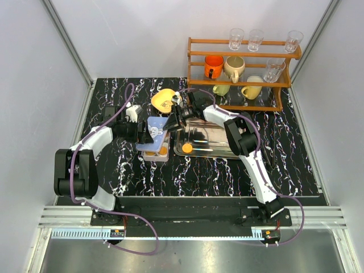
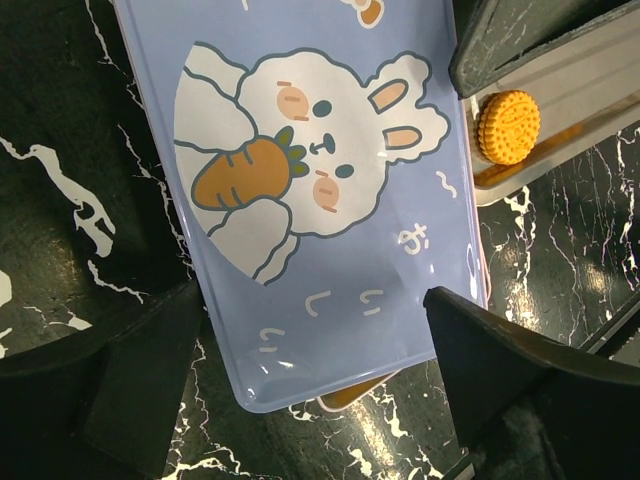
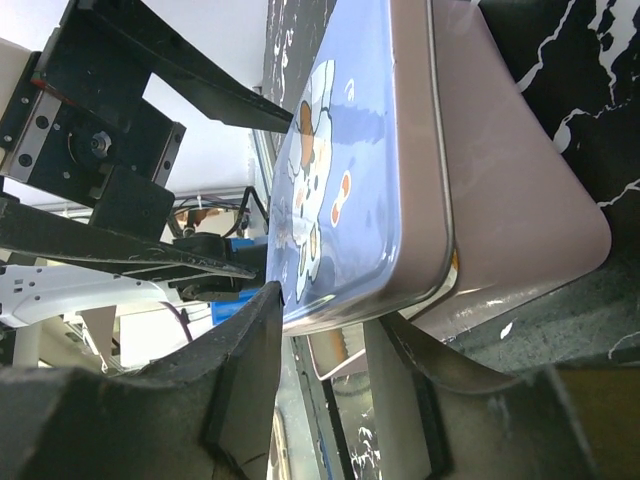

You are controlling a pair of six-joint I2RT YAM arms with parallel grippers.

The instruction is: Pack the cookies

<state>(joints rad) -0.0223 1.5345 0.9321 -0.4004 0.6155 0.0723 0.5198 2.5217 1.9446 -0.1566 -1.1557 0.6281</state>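
Two arms reached over the marbled table point(image 1: 187, 176). Nearest, the left claw point(image 2: 315, 330) was spread wide, a finger on each side of the lid's point(image 2: 330, 200) near corner, gripping nothing. That blue lid, printed with a rabbit and carrot, lay across a pinkish box point(image 3: 520, 210). An orange sliver point(image 2: 350, 395), likely a cookie, peeped from under its near edge. Just right of the box, one orange cookie point(image 1: 187, 147) lay in the near left corner of a steel tray point(image 1: 222, 149). The right claw point(image 3: 330, 320) straddled the lid's right rim, one finger above and one below. I could not tell whether it pinched the rim or stood free of it. Farther back sat a yellow dish point(image 1: 162, 98). Behind the tray stood a shelf point(image 1: 244, 57) of mugs and glasses.
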